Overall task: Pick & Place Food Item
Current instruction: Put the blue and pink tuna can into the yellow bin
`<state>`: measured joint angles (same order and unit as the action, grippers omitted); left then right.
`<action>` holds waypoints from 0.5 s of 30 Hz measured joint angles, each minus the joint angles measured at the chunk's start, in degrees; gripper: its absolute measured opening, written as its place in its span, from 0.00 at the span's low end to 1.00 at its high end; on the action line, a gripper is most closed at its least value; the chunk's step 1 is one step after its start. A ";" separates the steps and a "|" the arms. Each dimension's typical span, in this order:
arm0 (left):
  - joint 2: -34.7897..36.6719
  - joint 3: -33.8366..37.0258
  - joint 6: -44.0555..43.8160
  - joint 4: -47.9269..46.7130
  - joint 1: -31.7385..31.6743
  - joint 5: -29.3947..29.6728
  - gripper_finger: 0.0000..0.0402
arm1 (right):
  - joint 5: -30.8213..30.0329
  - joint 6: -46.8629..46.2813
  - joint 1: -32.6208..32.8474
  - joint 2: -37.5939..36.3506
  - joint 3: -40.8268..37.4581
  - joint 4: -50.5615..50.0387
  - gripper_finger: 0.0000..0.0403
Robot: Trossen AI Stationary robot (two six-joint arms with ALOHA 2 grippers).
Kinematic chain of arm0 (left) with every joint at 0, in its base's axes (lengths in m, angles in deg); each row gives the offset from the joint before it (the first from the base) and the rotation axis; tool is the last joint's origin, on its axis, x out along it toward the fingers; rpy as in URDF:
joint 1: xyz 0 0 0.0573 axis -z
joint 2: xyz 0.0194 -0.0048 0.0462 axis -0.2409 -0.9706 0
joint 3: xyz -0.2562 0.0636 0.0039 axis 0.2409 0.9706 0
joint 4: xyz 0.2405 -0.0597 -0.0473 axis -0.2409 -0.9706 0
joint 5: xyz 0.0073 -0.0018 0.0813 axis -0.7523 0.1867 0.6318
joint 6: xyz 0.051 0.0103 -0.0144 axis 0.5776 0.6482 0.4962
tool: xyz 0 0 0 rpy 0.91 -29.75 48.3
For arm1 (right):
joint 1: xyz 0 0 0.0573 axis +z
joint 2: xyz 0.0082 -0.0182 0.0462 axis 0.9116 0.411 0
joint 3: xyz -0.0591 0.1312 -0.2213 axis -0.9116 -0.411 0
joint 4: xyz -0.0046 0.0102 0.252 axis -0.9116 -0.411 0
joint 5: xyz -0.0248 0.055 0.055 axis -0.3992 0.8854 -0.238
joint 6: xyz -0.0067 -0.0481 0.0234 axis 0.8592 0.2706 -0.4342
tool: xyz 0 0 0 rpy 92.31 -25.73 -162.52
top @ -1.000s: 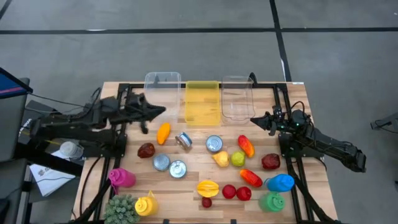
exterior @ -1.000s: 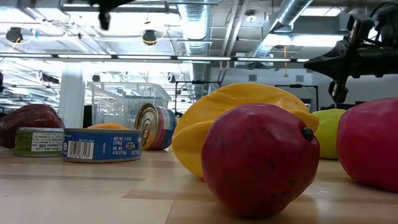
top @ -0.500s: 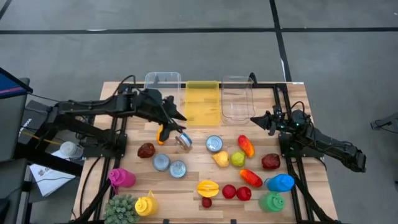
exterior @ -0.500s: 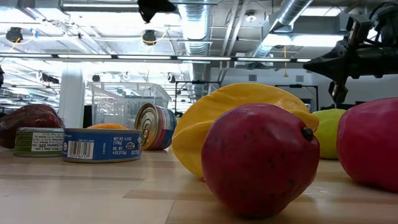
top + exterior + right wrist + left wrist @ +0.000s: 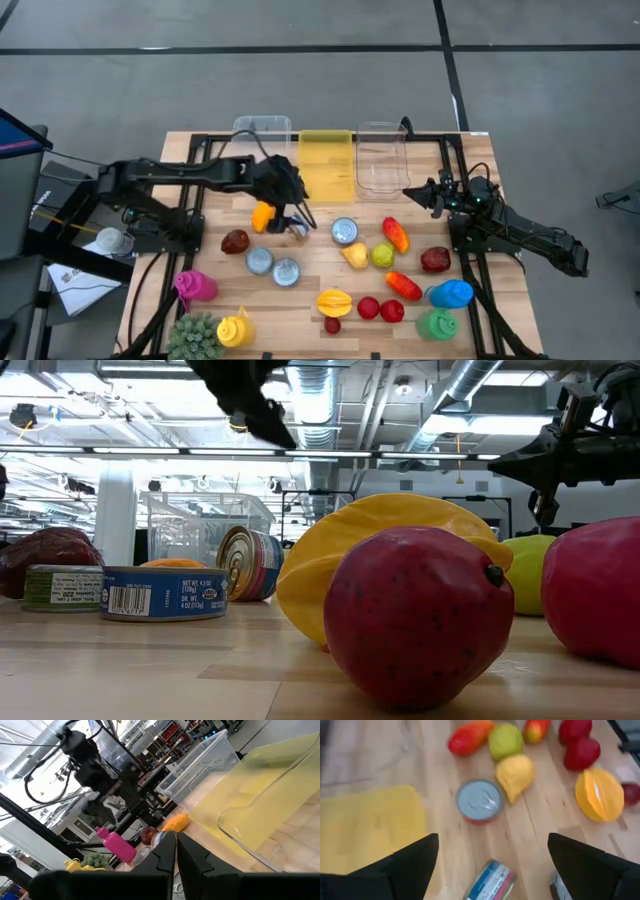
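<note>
Yellow bin (image 5: 325, 163) sat at the table's far edge, between two clear bins; I used it as the landmark; left gripper (image 5: 297, 213) hung just in front of its left corner, above a tipped can (image 5: 295, 227), with fingers (image 5: 405, 865) spread wide and nothing held; orange fruit (image 5: 262, 214), probably the pick target though the task named no item, lay just left of the gripper, in front of the bin's left edge, touching nothing I could make out; upright can (image 5: 479, 802) stood in front of the bin's right half, a yellow pear-like fruit (image 5: 516, 774) just in front of it; right gripper (image 5: 412, 193) waited off the bin's right side, by the right clear bin's front corner, fingers (image 5: 165, 851) nearly together, empty.

Risks, as judgement: gripper looked centred over the tipped can, not a food item, so a straight descent could grab or roll the can; wide fingers could knock the orange fruit sideways; rounded fruit could slip out on a shallow pinch; target choice unclear with so many items near.
</note>
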<state>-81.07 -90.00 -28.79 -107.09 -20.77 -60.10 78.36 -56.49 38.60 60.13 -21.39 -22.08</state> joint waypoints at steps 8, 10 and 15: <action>-6.02 0.02 5.71 -1.44 0.15 -0.67 0.90 | 0.00 0.00 0.00 0.00 0.00 -0.02 0.03; -7.31 0.02 5.76 -2.15 0.15 -0.67 0.89 | 0.00 0.02 -0.01 0.00 0.00 -0.02 0.03; -10.14 0.02 7.52 -3.62 0.15 -0.67 0.89 | 0.00 0.00 0.01 0.00 0.00 -0.02 0.03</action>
<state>-91.21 -89.98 -21.27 -110.71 -20.62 -60.77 78.36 -56.49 38.62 60.13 -21.39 -22.11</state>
